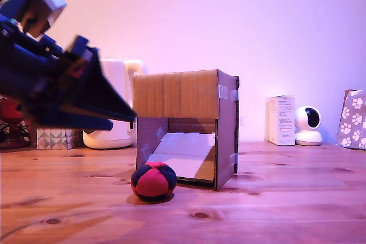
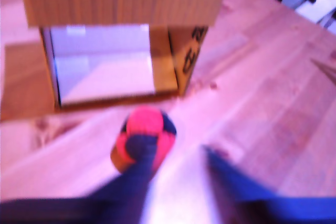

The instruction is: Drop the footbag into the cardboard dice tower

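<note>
The footbag [image 1: 153, 180] is resting on the wooden table [image 1: 286, 198], just in front of the cardboard dice tower [image 1: 186, 127], at about 7 o'clock from the tower's lower opening in the exterior view. It is not yet lifted, and nothing is touching it in that view.

The gripper [image 1: 130, 116] is hanging above the table at roughly 10 o'clock from the footbag, well clear of it, with its tips pointing toward the tower. In the wrist view the gripper [image 2: 178, 153] is standing parted and empty, one finger overlapping the footbag [image 2: 144, 140] and the other lying off to one side. That view is blurred, so fine alignment cannot be confirmed.

Judgement: the step in hand is the approach to grasp. To do it well, the arm should centre the ball between both fingers before descending, come down low enough to close around its widest part, and avoid nudging it into the opening. The soft panels will likely compress, so a firm closure is advisable.
</note>
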Controlling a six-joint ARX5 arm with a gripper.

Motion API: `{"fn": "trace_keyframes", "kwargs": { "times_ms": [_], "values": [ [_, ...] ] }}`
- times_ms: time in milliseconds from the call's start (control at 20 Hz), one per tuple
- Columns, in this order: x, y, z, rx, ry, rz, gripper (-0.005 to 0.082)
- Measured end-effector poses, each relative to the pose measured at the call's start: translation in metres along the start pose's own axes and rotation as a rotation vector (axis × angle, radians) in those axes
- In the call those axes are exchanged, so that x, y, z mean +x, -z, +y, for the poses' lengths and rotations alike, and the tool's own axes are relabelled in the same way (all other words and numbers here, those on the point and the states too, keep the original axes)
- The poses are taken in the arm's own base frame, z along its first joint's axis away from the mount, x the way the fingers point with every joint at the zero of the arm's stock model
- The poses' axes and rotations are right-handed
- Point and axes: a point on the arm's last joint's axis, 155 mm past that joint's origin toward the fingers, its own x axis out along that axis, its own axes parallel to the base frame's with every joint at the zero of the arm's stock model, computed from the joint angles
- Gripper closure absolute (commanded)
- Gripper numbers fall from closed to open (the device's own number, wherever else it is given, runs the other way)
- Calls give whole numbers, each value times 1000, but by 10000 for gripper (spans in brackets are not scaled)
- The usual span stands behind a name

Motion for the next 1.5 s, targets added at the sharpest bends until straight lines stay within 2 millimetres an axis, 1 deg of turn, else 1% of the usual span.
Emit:
{"fn": "trace_keyframes", "kwargs": {
  "times_ms": [250, 350, 450, 550, 800, 1100, 1150, 1200, 1250, 1350, 1400, 1450, 1500],
  "values": [
    [14, 1, 5, 15, 1, -21, 32],
    [23, 9, 9, 15, -1, -4, 32],
    [33, 23, 14, 12, -4, 30, 32],
    [41, 28, 17, 26, -5, 36, 32],
    [64, 21, 23, 68, -4, 33, 38],
    [82, 26, 29, 79, -3, 62, 48],
    [86, 26, 30, 77, 0, 67, 81],
    [89, 27, 29, 74, 9, 77, 150],
    [91, 29, 28, 69, 16, 91, 261],
    [92, 33, 28, 61, 18, 115, 545],
    [92, 36, 29, 57, 18, 127, 635],
    [92, 38, 29, 54, 16, 137, 680],
    [92, 39, 29, 51, 15, 146, 682]
  ]
}}
